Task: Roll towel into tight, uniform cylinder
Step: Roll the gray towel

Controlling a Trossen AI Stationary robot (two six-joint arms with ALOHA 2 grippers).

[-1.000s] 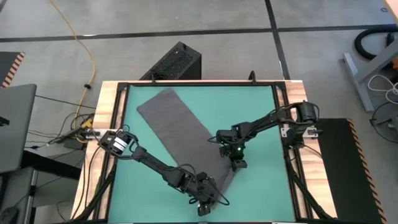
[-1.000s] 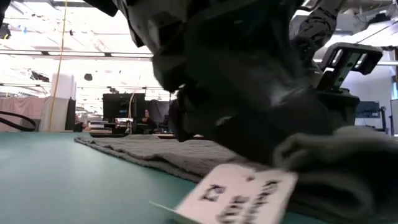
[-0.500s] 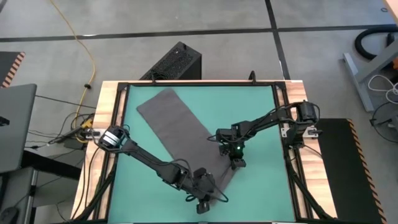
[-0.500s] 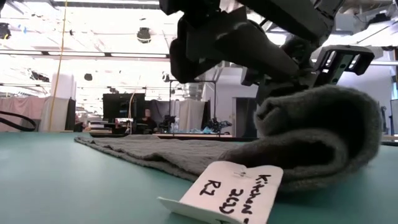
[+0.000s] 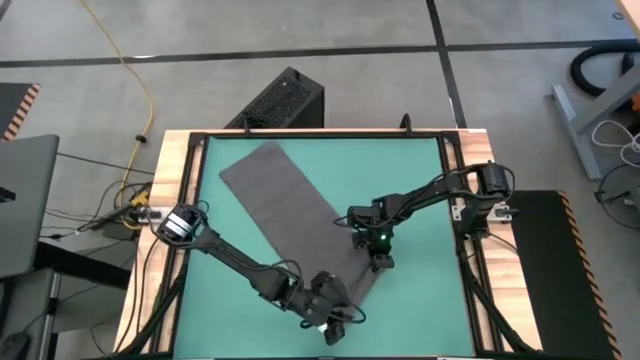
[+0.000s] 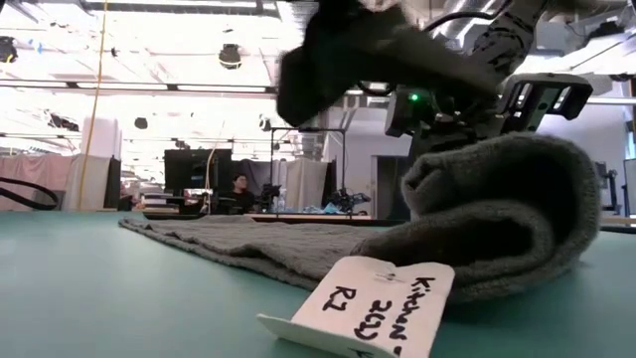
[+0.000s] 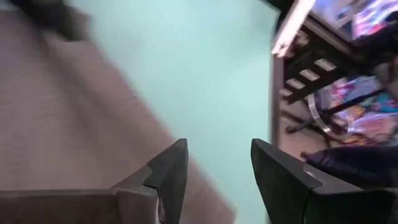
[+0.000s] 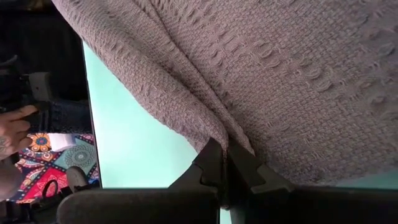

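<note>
The dark grey towel lies flat and slantwise on the green mat, from the far left toward the near middle. Its near end is folded over into a loose roll, and the white tag rests on the mat in front of it. My left gripper hovers open above that near end; its wrist view shows nothing between the fingers. My right gripper is shut on the towel's right edge beside the roll. My right gripper pinches a raised fold of the towel at the cloth's right edge, near the rolled end, between its two shut fingers. The fingers come from above, slanting in from the table's right. The rest of the cloth lies on the mat.
A black frame borders the mat. A black box stands on the floor beyond the far edge. Bare mat lies to the right of the towel and at the near left. A person's hand shows beyond the table in the right wrist view.
My left gripper has gone up off the towel's near end and now hangs above it. The near end has stayed folded over in a loose roll, with the tag on the mat in front of it. My right gripper has kept its hold.
</note>
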